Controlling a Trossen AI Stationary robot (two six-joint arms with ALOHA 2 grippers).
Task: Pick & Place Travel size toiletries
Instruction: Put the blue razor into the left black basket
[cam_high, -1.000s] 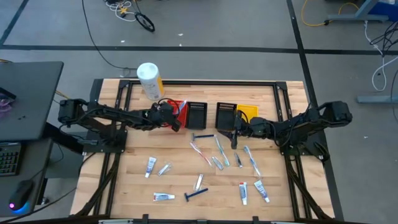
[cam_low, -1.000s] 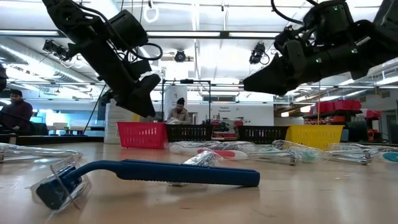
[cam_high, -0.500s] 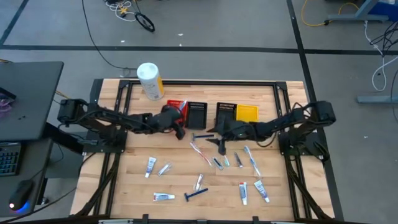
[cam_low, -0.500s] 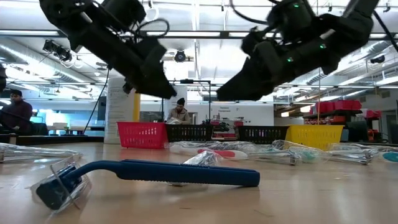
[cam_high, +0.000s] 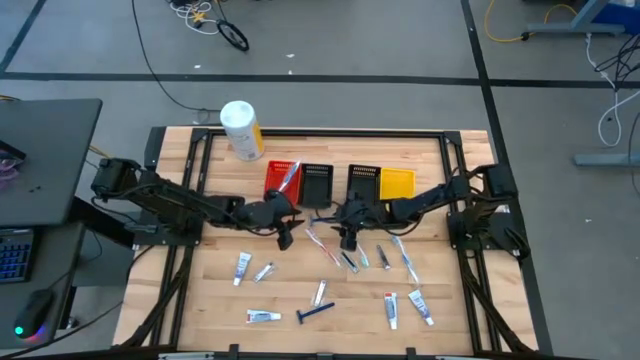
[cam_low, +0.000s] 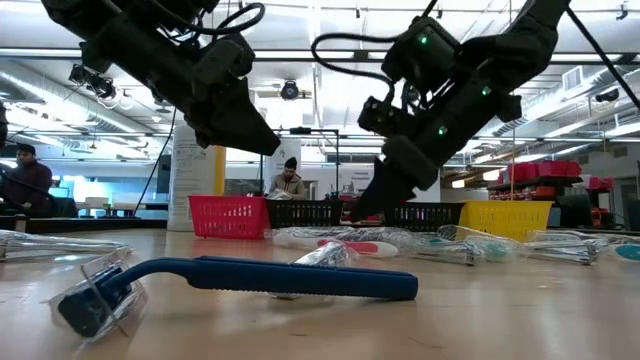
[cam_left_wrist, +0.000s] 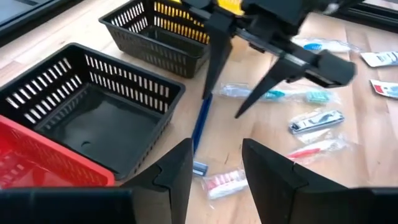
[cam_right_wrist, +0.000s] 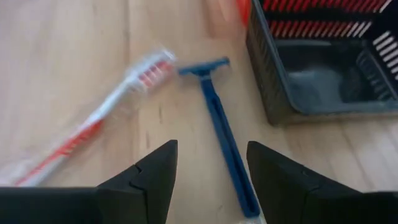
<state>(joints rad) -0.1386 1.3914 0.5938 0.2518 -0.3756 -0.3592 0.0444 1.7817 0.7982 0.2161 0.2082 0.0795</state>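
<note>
Four bins (cam_high: 340, 182) sit in a row toward the back of the bench (cam_high: 220, 300), cylinder container (cam_high: 241, 129) behind them to the left. Toiletries (cam_high: 345, 262) lie scattered in front, one razor (cam_high: 324, 219) just before the middle bins.

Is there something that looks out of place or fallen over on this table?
Yes. The white-and-yellow cylinder container stands at the table's back edge, left of centre, partly overhanging the frame, apart from the baskets. In the red basket, one item leans over the rim instead of lying flat. The toiletries in front of the baskets lie scattered at mixed angles.
</note>
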